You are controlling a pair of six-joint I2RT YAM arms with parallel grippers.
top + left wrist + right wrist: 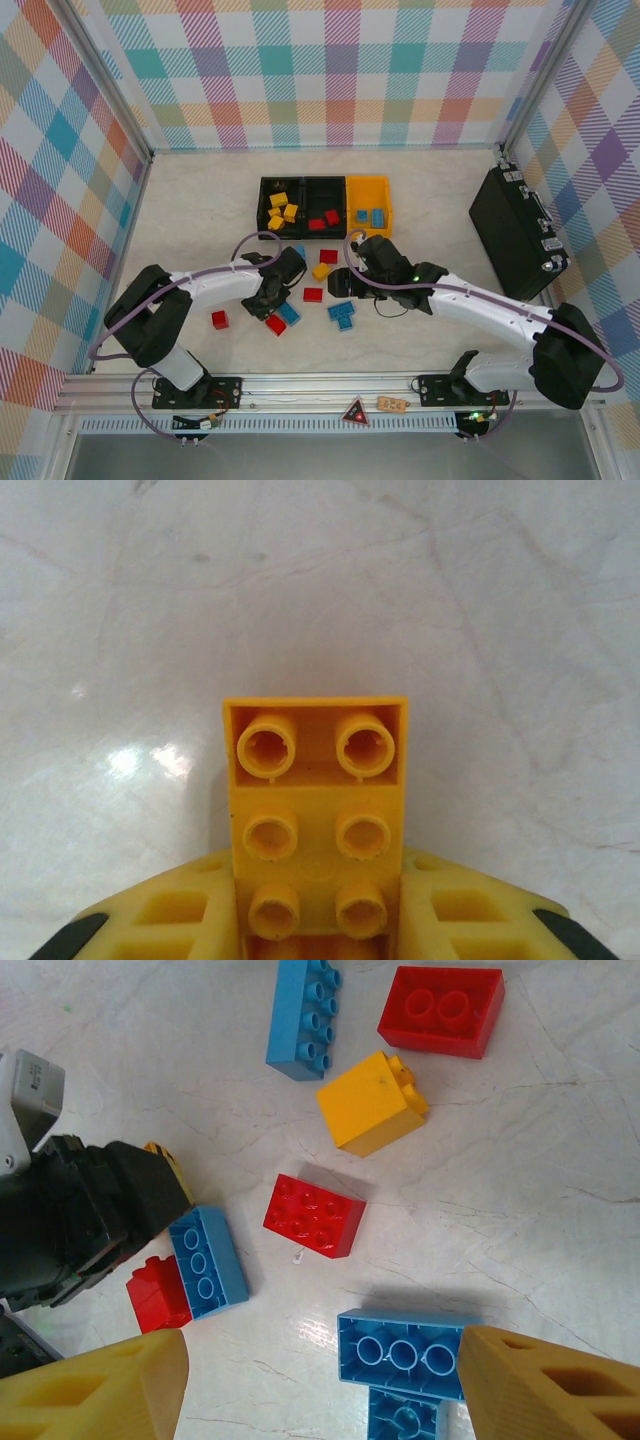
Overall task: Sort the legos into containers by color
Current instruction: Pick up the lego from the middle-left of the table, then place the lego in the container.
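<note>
- Fingers (170, 915) of the left gripper (318, 915) are pressed against both sides of a yellow six-stud brick (316, 780), which juts out ahead of them over the bare table (120, 600).
- Right gripper (322, 1345) hangs with its jaws spread wide and nothing between them, above a blue T-shaped brick (405, 1355).
- Three joined containers sit in a row at the far middle. The left black bin (262, 195) holds yellow bricks, the middle black bin (325, 183) red, and the yellow-orange bin (385, 188) blue.
- Loose legos lie between the arms and the bins, among them a red six-stud brick (315, 1215) and a yellow block (372, 1102).
- The step in hand is probably carrying the held brick to the left black bin. It should go well if the brick rises clear of the near wall, is centred over the yellow pile and is let go low. The right arm should stay to its own side meanwhile.
</note>
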